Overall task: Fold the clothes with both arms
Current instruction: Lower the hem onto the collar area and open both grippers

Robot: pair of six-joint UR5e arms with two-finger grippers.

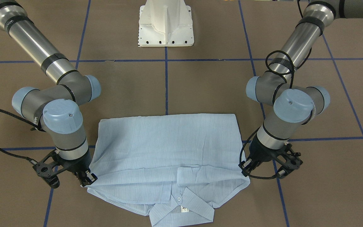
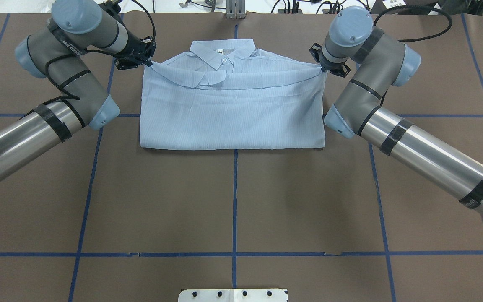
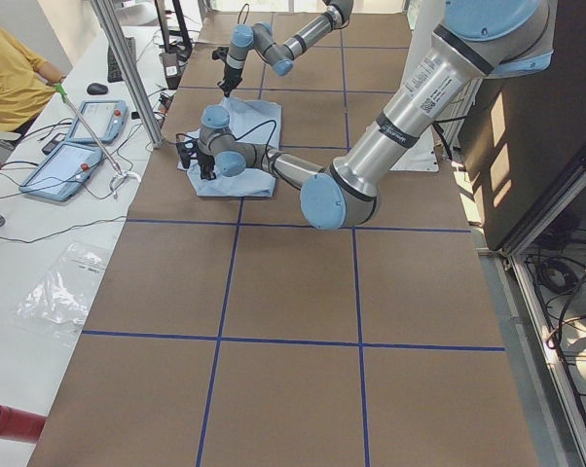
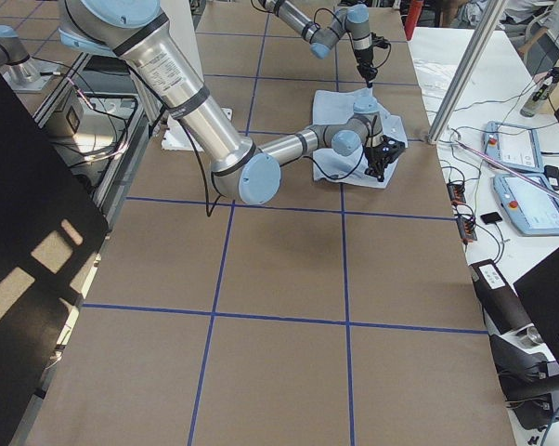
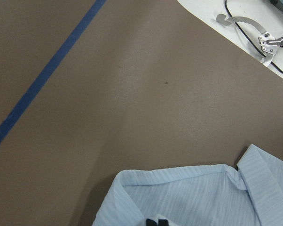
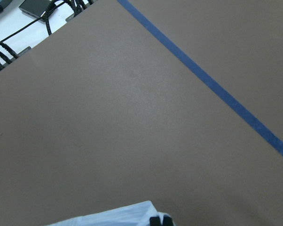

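Shirt folded, left gripper, right gripper pinching collar-side corners; table wide around

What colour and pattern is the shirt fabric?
Light blue with fine stripes, clearest on the shirt in the front-facing view.

Robotics lab — tape-gridded table (teach pendants alongside).

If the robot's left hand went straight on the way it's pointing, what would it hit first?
The left hand points down: first the shirt corner it pinches, then probably the table.
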